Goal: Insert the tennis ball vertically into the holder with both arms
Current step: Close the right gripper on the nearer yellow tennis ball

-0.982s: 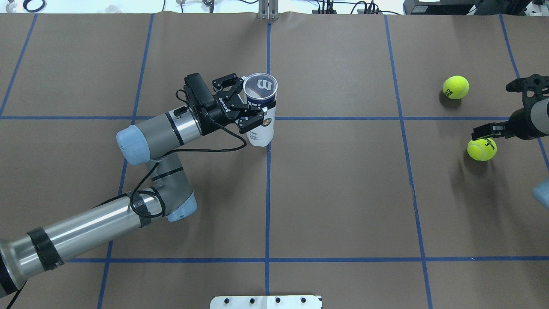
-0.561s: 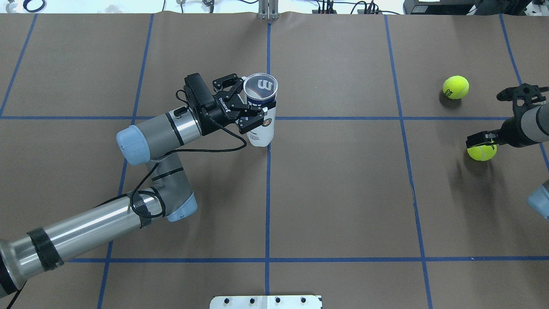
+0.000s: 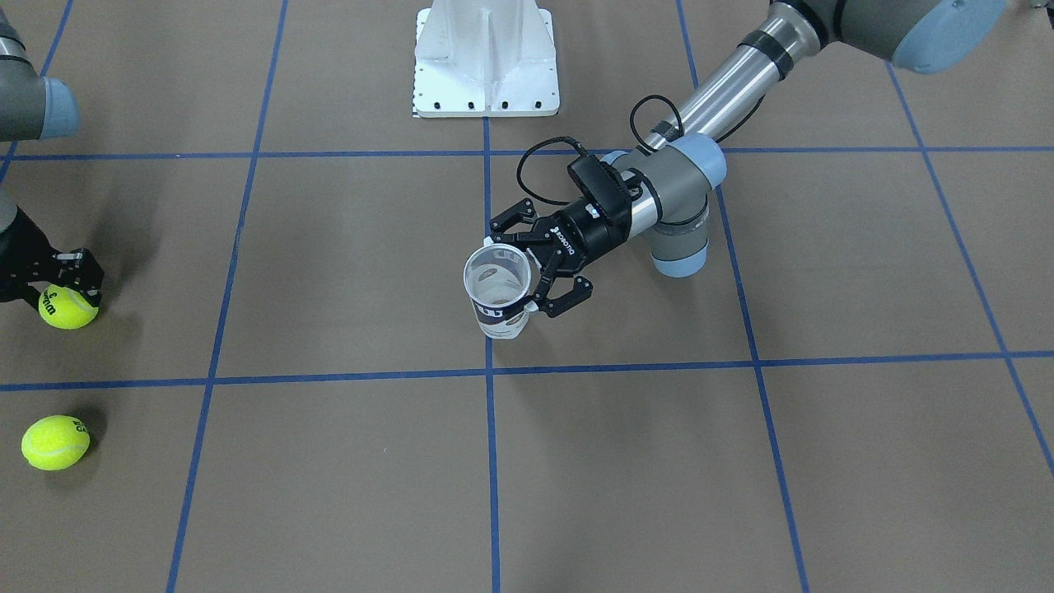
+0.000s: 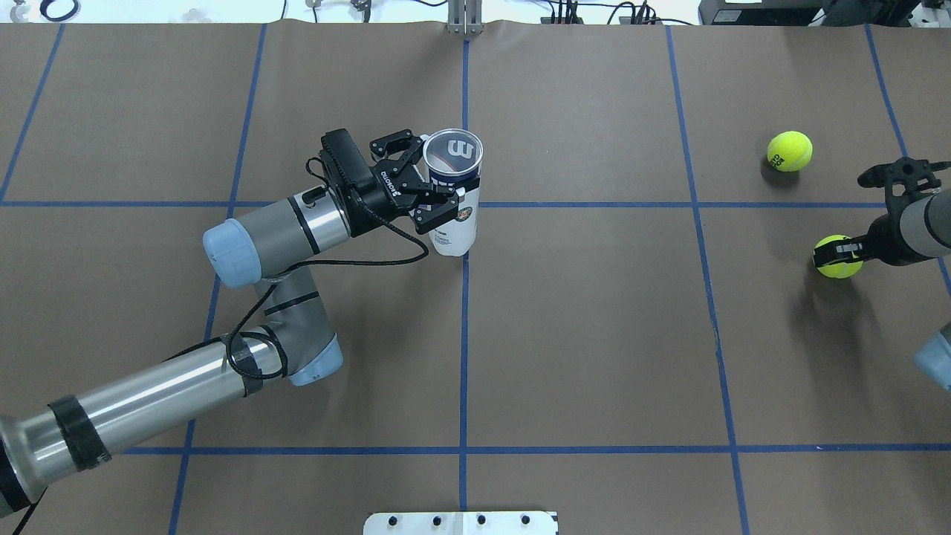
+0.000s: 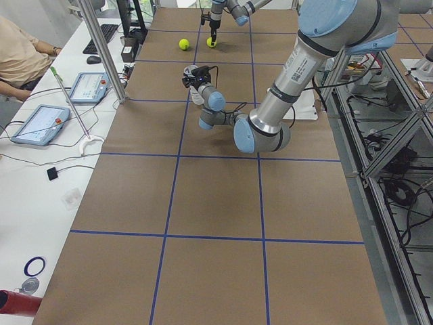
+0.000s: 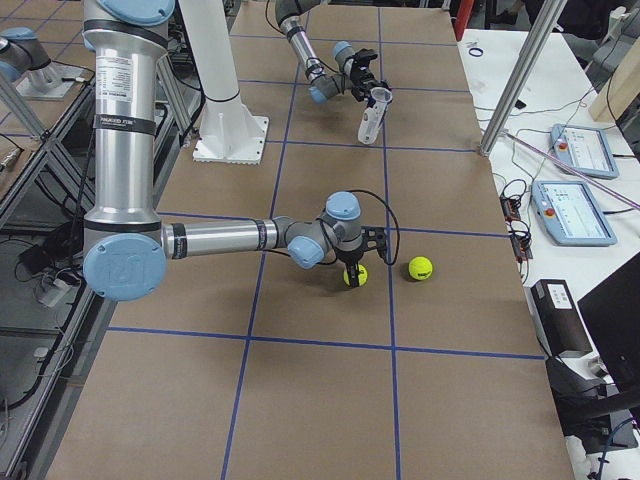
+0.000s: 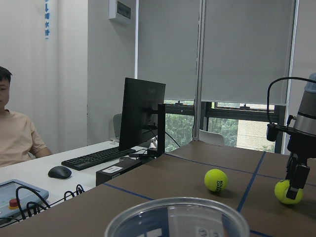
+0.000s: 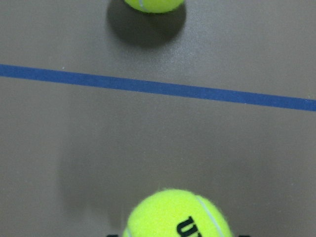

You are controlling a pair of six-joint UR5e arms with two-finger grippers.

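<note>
The holder (image 4: 453,215), a clear can with a navy and white label, is held upright above the table's middle, its mouth open upward (image 3: 495,277). My left gripper (image 4: 435,182) is shut on the holder just below its rim, reaching in from the side (image 3: 529,272). A tennis ball (image 4: 840,268) lies on the table at the right. My right gripper (image 4: 836,253) points down over this ball, open, with its fingers on either side of it (image 3: 62,280). The ball fills the bottom of the right wrist view (image 8: 177,215).
A second tennis ball (image 4: 790,151) lies farther back on the right (image 3: 55,442). The white pedestal base (image 3: 486,58) stands at the robot's side of the table. Blue tape lines grid the brown table cover. An operator sits beyond the far edge (image 7: 15,133).
My right gripper has come down over the nearer tennis ball, so its fingers now straddle it. The ball stayed in place. My left gripper and the holder have hardly moved.
</note>
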